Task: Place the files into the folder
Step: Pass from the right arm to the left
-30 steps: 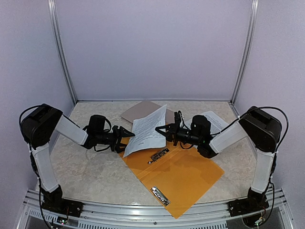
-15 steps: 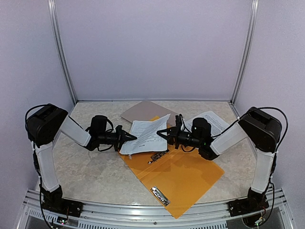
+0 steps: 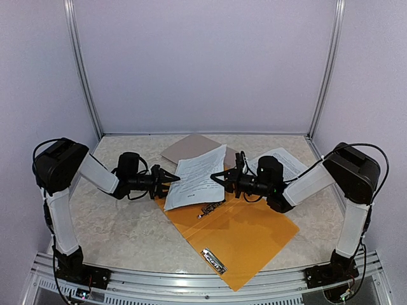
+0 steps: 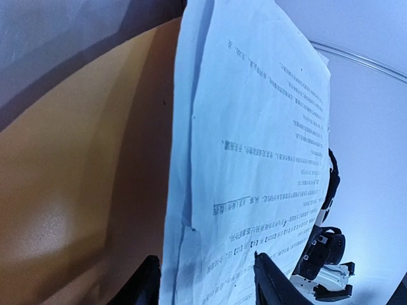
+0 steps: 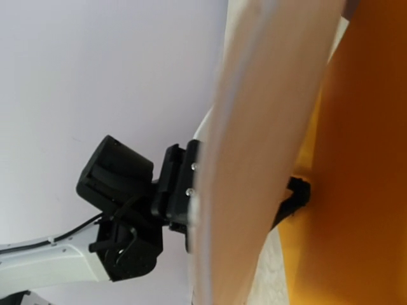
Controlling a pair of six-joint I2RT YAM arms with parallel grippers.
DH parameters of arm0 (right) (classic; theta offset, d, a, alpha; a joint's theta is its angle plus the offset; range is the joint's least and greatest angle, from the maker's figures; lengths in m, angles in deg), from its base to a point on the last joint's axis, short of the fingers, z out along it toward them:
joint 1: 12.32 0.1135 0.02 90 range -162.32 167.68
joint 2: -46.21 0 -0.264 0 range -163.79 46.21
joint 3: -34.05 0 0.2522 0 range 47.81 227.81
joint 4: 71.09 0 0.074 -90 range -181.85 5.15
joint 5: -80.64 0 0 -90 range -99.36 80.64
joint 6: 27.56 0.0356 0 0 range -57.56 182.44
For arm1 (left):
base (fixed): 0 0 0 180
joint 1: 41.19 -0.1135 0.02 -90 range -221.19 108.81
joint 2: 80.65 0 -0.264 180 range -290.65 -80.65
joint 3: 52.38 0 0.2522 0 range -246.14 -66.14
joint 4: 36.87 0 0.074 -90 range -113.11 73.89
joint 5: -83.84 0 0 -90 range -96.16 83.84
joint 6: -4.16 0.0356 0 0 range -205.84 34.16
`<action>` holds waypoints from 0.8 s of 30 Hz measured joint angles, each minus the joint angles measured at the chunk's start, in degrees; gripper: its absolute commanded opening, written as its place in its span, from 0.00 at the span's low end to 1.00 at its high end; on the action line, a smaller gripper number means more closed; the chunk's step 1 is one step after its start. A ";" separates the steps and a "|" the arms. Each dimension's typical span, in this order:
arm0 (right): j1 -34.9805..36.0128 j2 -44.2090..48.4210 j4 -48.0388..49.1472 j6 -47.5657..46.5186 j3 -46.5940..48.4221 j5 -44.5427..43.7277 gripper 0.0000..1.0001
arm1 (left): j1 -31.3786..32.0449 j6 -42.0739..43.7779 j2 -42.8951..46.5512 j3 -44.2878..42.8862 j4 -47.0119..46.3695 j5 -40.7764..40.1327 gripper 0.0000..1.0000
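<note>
Both arms are stretched low across the desk [image 3: 121,222], wrists level and pointing straight at each other. The left arm [image 3: 95,173] reaches in from its shoulder block on the left, forearm running right. The right arm [image 3: 305,183] mirrors it, forearm running left.

Between them hangs one printed sheet [image 3: 198,175], tilted, its far right corner lifted highest. The right jaws are clenched on the sheet's right edge and carry it. The left jaws sit about midway along the sheet's left edge. In the left wrist view their two fingers [image 4: 150,283] stand apart on either side of the paper [image 4: 254,159], released, not pinching.

The sheet hovers over the far left corner of the folder [image 3: 248,232], which lies open and flat on the desk, orange, with a metal clip [image 3: 214,260] near its front edge. Whether the paper's low edge touches the folder, I cannot tell.

The right wrist view shows the sheet [image 5: 267,127] as a blurred band up close, orange folder [image 5: 362,159] beside it.

More files [image 3: 287,162] lie on the desk behind the right forearm. A grey-brown clipboard [image 3: 187,147] lies behind the raised sheet.
</note>
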 measured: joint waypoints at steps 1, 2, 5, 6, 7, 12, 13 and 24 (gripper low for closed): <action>-0.04 0.11 -0.15 -0.04 0.00 0.02 0.00 | -0.09 0.02 0.00 -0.02 -0.04 0.15 0.47; -0.09 0.13 -0.28 -0.09 0.04 0.02 0.00 | -0.15 0.07 0.00 -0.02 -0.11 0.33 0.46; -0.17 0.13 -0.63 -0.22 0.09 0.04 0.00 | -0.22 0.15 -0.17 -0.20 -0.35 1.22 0.41; -0.20 0.13 -0.74 -0.26 0.09 0.04 0.00 | -0.22 0.17 -0.48 -0.50 -0.59 1.70 0.39; -0.22 0.13 -0.90 -0.26 0.09 0.02 0.00 | -0.22 0.11 -0.90 -0.92 -0.79 2.01 0.37; -0.24 0.17 -1.81 -0.57 0.09 0.02 0.00 | -0.55 -0.44 -3.50 -2.43 -3.04 3.45 0.36; -0.24 0.20 -1.88 -0.63 0.09 0.02 0.00 | -0.72 -0.50 -3.76 -2.43 -3.26 3.67 0.36; -0.68 1.18 -3.13 -1.51 0.07 0.04 0.00 | -3.10 -0.31 -4.13 -3.61 -3.52 5.14 0.33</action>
